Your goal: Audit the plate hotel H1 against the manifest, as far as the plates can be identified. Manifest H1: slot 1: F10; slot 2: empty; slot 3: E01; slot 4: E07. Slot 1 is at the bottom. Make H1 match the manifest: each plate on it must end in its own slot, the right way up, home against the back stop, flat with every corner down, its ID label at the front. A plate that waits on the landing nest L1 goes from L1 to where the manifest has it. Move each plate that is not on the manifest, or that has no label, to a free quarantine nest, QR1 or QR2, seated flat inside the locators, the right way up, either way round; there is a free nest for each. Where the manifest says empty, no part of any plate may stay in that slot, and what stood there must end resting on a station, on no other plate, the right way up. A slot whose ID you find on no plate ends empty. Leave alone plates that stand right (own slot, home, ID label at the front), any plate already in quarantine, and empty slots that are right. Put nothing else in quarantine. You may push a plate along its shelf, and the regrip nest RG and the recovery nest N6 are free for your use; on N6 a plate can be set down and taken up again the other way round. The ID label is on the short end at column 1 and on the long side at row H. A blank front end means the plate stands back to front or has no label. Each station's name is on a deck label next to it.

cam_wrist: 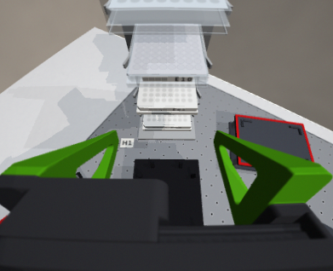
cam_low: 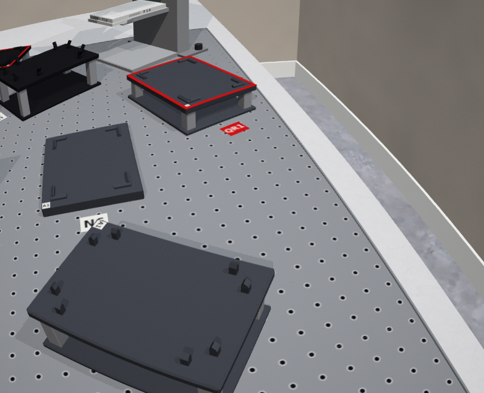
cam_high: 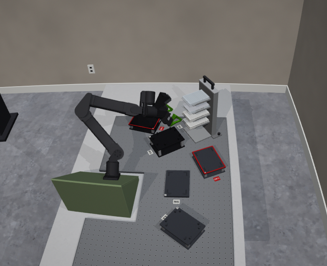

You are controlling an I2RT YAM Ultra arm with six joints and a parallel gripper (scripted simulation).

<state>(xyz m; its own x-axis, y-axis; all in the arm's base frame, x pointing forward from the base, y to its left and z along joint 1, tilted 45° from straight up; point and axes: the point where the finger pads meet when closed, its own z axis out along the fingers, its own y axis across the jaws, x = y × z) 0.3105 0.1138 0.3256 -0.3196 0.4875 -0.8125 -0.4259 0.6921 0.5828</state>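
The plate hotel H1 (cam_high: pixel 214 114), a grey tower with a black handle on top, stands at the 1 o'clock part of the perforated deck (cam_high: pixel 146 246) in the top view; four white well plates (cam_high: pixel 196 97) sit stacked on its shelves, one per slot, their free ends facing 8 o'clock toward the arm; in the wrist view the same stack (cam_wrist: pixel 168 95) rises at 12 o'clock, a dark ID strip showing on the front of one plate, its text too small to read; a white H1 label (cam_wrist: pixel 126 143) lies on the deck just at 7 o'clock of the hotel's base. The gripper (cam_high: pixel 171 113) hovers near the hotel's front, apart from it, its green fingers spread wide with nothing between them. Below the gripper sits the black regrip nest RG (cam_high: pixel 166 140); at 9 o'clock of the gripper a red-edged nest (cam_high: pixel 142 123) lies under the wrist; the red-edged quarantine nest QR1 (cam_low: pixel 191 80) stands at 5 o'clock of the hotel; further toward 6 o'clock come a flat dark nest plate (cam_high: pixel 176 183) and a raised nest (cam_low: pixel 148 304) with corner pegs; the arm rises from an olive pedestal (cam_high: pixel 92 197) at 9 o'clock of the deck.
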